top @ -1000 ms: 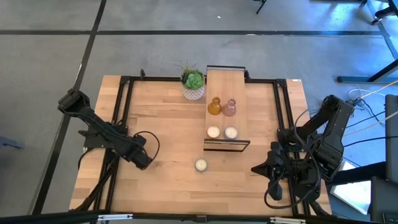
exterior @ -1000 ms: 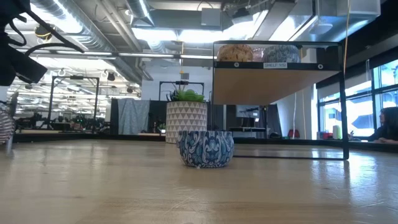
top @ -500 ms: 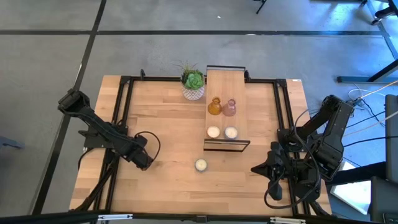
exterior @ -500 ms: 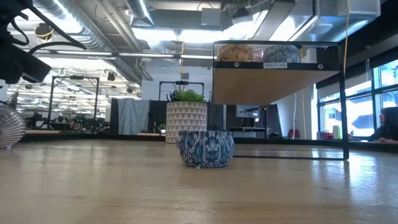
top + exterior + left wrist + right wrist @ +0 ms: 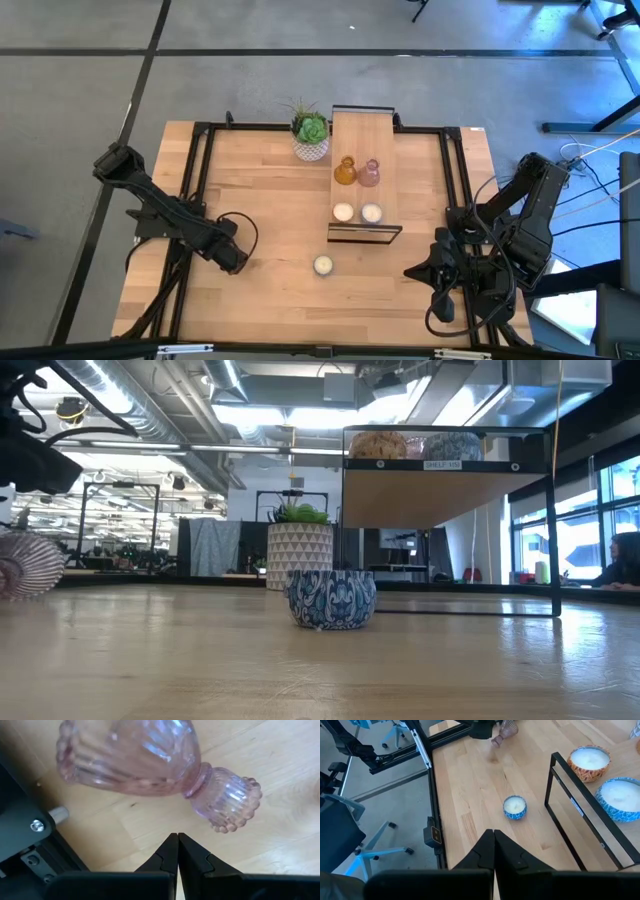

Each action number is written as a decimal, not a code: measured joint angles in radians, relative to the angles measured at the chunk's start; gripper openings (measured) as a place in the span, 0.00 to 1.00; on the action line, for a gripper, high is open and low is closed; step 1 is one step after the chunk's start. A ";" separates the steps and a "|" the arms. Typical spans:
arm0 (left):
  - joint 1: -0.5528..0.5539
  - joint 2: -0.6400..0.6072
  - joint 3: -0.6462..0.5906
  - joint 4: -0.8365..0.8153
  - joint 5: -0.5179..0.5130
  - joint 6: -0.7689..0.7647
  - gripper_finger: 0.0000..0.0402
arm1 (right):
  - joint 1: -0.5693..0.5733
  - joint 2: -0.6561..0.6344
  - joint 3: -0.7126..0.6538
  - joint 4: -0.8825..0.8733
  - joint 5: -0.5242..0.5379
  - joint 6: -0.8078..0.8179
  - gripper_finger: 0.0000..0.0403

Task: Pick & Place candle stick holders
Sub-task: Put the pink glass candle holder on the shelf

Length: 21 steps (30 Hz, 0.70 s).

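Observation:
A pale pink candle stick holder lies on its side on the table near the left edge. It also shows at the left of the low view. My left gripper points down just beside it, shut, with bare wood between its fingertips and the glass. In the high view the left gripper hides this holder. An amber holder and a second pink holder stand upright on top of the wooden shelf. My right gripper hangs shut above the table's near right part, holding nothing.
Two candles in bowls sit on the shelf's near end. A small blue patterned candle stands on the table in front of the shelf. A green plant in a white pot stands at the far edge, left of the shelf.
The pink holder on the table has rolled or turned where it lies. More of it shows at the left of the low view now, with a round ribbed end facing the near edge. My left gripper's wrist has turned a little above it and stays shut.

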 joint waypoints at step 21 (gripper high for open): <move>0.035 0.000 0.053 -0.067 -0.034 0.000 0.00 | 0.006 0.000 0.000 -0.001 0.023 -0.004 0.00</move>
